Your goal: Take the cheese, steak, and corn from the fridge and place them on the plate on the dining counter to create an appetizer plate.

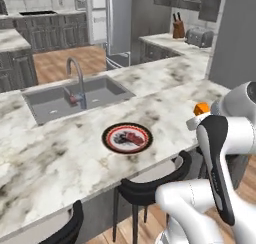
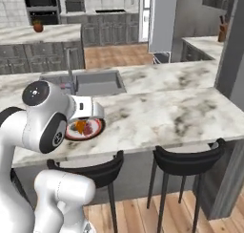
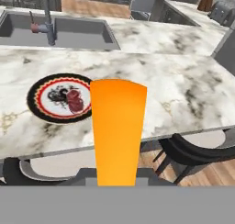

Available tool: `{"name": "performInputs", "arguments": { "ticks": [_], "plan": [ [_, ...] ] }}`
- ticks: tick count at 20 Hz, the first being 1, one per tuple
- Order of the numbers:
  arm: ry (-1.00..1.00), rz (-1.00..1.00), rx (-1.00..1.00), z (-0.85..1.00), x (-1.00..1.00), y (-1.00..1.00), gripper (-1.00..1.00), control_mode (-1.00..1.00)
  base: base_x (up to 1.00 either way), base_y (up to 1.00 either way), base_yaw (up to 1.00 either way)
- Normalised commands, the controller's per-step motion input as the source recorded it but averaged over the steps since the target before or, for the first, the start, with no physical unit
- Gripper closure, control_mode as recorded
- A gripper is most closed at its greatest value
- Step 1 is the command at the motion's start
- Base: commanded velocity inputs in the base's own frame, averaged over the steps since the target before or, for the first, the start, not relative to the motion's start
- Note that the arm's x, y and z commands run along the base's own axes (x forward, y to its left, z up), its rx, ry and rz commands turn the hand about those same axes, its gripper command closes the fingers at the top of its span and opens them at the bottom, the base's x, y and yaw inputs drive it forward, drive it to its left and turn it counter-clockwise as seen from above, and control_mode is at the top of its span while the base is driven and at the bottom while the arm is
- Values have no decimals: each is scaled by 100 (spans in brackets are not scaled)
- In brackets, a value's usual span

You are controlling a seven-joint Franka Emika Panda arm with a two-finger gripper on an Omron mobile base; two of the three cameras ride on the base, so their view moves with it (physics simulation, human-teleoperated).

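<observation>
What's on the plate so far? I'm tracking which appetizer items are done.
The steak lies on the plate. The cheese is in the gripper, off the plate. In the hand view it covers the plate's right edge.

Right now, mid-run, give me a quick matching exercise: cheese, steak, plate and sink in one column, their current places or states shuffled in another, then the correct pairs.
Column one:
1. cheese
2. steak
3. plate
4. sink

Column two:
A. set into the dining counter, with a tap
B. held in the shut gripper
C. lying on the plate
D. resting on the marble, near the stools

Pairs: 1-B, 2-C, 3-D, 4-A
</observation>
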Motion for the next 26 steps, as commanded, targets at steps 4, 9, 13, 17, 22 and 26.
{"name": "performInputs", "arguments": {
  "ticks": [4,9,13,17,22,26],
  "plan": [
    [0,0,0,0,0,0,100,100,100,0,68],
    [0,0,0,0,0,0,100,100,97,0,48],
    [2,0,0,-12,42,17,100,-100,0,0,0],
    [-2,-16,-1,-7,21,40,100,-100,0,0,0],
    [13,-5,0,-18,31,46,100,-100,0,0,0],
    [22,-4,4,-22,33,46,100,-100,0,0,0]
  ]
}}
